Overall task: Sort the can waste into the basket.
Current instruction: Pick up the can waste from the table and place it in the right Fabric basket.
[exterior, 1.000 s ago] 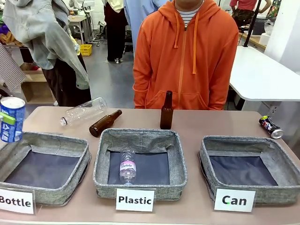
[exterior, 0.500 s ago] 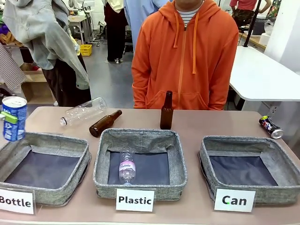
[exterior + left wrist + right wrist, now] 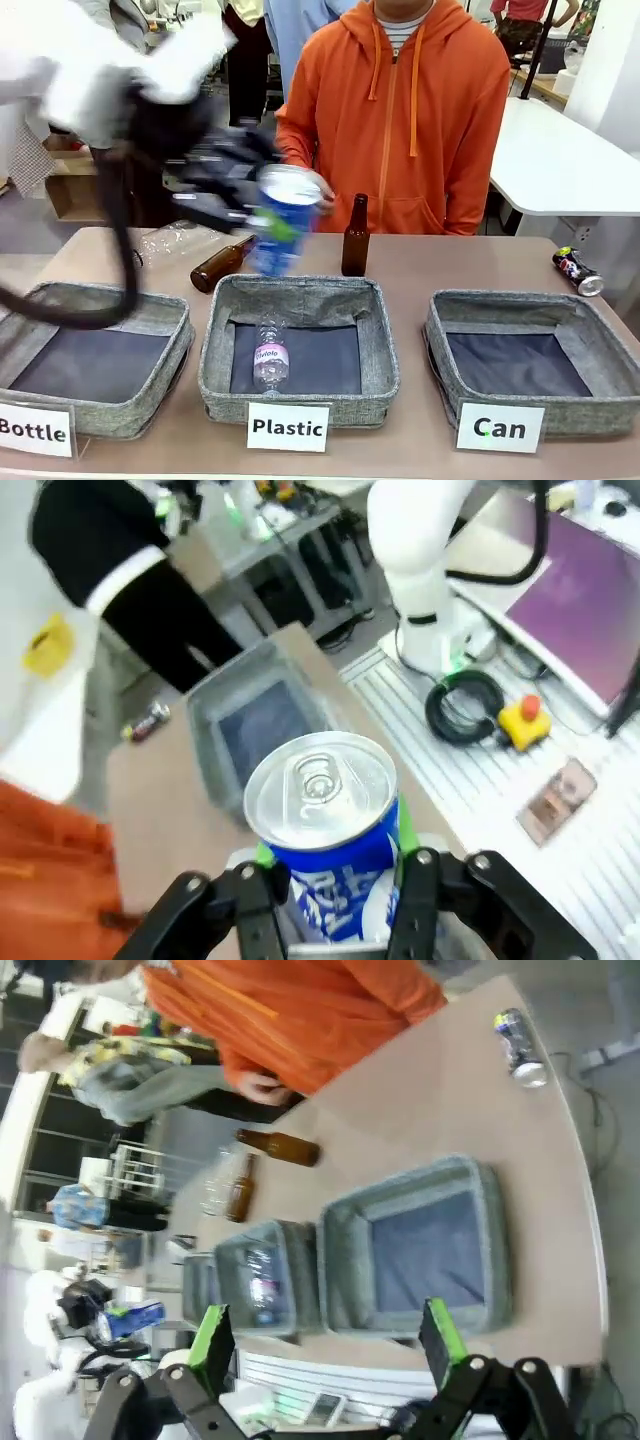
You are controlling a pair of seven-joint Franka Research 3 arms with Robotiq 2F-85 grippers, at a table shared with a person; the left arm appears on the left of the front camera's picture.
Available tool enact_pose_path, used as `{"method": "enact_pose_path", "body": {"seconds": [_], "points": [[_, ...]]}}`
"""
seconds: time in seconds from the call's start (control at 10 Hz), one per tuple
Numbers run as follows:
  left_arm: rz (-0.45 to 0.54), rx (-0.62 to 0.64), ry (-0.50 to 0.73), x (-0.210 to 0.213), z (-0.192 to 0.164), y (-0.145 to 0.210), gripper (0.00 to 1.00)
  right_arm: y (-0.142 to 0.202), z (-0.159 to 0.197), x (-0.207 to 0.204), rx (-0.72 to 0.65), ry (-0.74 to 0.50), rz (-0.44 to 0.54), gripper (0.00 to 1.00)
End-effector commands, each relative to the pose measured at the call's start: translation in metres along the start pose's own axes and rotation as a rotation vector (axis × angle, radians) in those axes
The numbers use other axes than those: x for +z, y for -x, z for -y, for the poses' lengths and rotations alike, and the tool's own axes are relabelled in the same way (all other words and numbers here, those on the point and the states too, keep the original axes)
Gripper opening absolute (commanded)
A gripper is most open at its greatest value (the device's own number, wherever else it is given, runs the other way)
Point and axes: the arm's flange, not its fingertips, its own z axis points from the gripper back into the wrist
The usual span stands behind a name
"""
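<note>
1. Left wrist view: my left gripper (image 3: 330,868) is clamped on the blue can (image 3: 322,810). A green pad presses on each side of it. The can's silver top with the pull tab faces the camera.
2. From the front, the left gripper (image 3: 250,212) and its arm look blurry. The blue can (image 3: 283,220) is up in the air and tipped a little. It hangs above the back edge of the Plastic basket (image 3: 300,290), not over the right-hand one.
3. My right gripper (image 3: 326,1338) has its fingers wide apart, and nothing is between them. It looks down on the table from high up.
4. The Can basket (image 3: 530,298) sits on the right side of the table. It has a white card (image 3: 500,427) in front that says "Can". I see only its dark floor inside.
5. The dark can (image 3: 578,271) lies on its side on the table, just behind the Can basket's far right corner.
6. A small clear bottle (image 3: 271,352) lies in the Plastic basket.
7. The Bottle basket (image 3: 100,297) is on the left.
8. One brown bottle (image 3: 355,236) stands up behind the middle basket. Another brown bottle (image 3: 222,263) lies on its side to its left.
9. A person in an orange hoodie (image 3: 400,110) stands at the far side of the table.
</note>
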Motion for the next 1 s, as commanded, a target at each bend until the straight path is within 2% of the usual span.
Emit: {"method": "enact_pose_path", "body": {"seconds": [0.0, 0.1, 0.2, 0.3, 0.4, 0.5, 0.6, 0.7, 0.8, 0.9], "points": [[-0.103, -0.014, 0.103, -0.069, -0.076, -0.023, 0.47, -0.007, 0.024, 0.026, -0.057, 0.006, -0.002, 1.00], [-0.211, -0.061, 0.064, -0.119, -0.111, -0.045, 0.47, -0.008, 0.031, 0.037, -0.081, -0.043, 0.041, 1.00], [-0.237, -0.051, 0.107, -0.167, -0.146, -0.057, 0.47, -0.001, 0.040, 0.044, -0.073, -0.074, 0.023, 1.00], [-0.307, -0.069, 0.046, -0.215, -0.186, -0.060, 0.47, 0.004, 0.052, 0.048, -0.086, -0.107, 0.019, 1.00], [-0.335, -0.028, 0.049, -0.265, -0.225, -0.057, 0.47, 0.004, 0.038, 0.041, -0.070, -0.016, 0.046, 1.00], [-0.324, 0.026, 0.134, -0.301, -0.242, -0.050, 0.47, 0.004, 0.038, 0.041, -0.070, -0.016, 0.046, 1.00], [-0.299, 0.090, 0.245, -0.341, -0.250, -0.040, 0.47, 0.004, 0.038, 0.041, -0.070, -0.016, 0.046, 1.00], [-0.316, 0.090, 0.257, -0.365, -0.250, -0.036, 0.47, 0.004, 0.038, 0.041, -0.070, -0.016, 0.046, 1.00], [-0.313, 0.092, 0.319, -0.374, -0.248, -0.035, 0.47, 0.004, 0.038, 0.041, -0.070, -0.016, 0.046, 1.00], [-0.355, 0.066, 0.177, -0.346, -0.191, 0.007, 0.47, 0.004, 0.038, 0.041, -0.070, -0.016, 0.046, 1.00]]}}
